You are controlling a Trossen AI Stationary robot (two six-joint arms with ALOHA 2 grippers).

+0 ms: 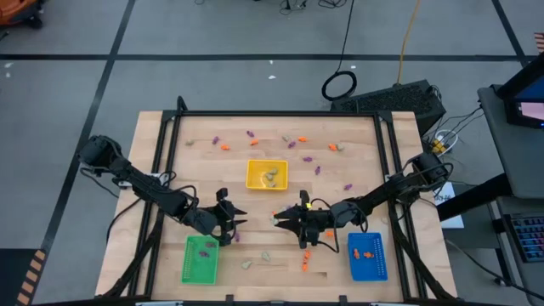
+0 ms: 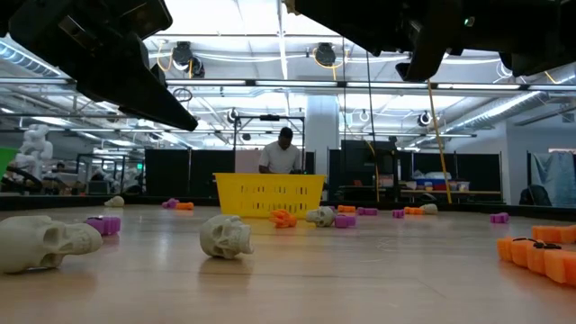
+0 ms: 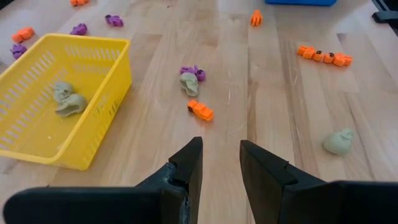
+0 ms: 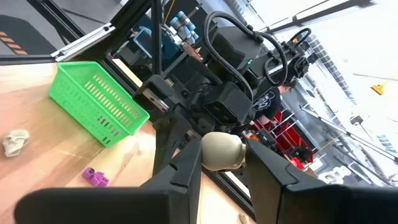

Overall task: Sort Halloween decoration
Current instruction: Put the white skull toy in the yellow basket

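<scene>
A pale beige-grey skull sits clamped between the jaws of the right gripper, held above the bench near its centre. The yellow tray holds 3 more pale skulls; the blue tray carries 2 orange trinkets, and the green tray at least 1 purple piece. Other orange, purple and pale decorations lie scattered across the wood. The left gripper hovers just beside the green tray, its jaws apart and holding nothing.
</scene>
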